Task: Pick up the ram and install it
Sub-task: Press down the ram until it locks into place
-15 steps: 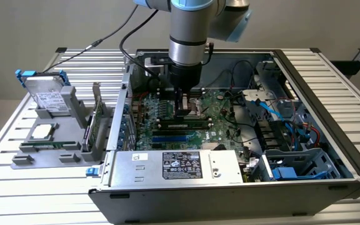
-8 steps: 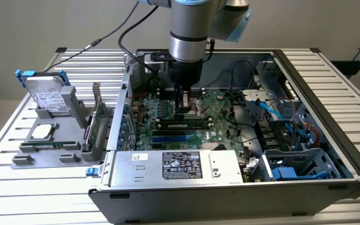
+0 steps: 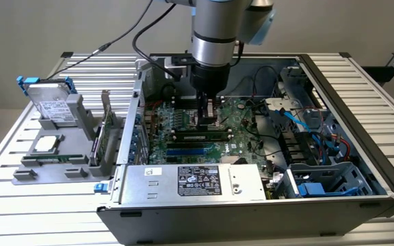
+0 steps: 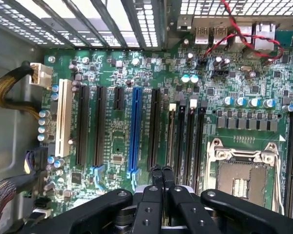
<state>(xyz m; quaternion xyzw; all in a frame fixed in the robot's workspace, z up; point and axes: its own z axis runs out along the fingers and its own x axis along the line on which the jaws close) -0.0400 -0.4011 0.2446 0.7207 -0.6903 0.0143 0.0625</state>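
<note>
Your claw (image 3: 207, 119) sits low inside the open computer case (image 3: 361, 102), over the motherboard (image 4: 136, 68). In the wrist view its fingers (image 4: 162, 176) are pressed together with nothing between them. The ram (image 3: 198, 136) lies seated in a slot on the motherboard, just below the claw in the exterior view.
</note>
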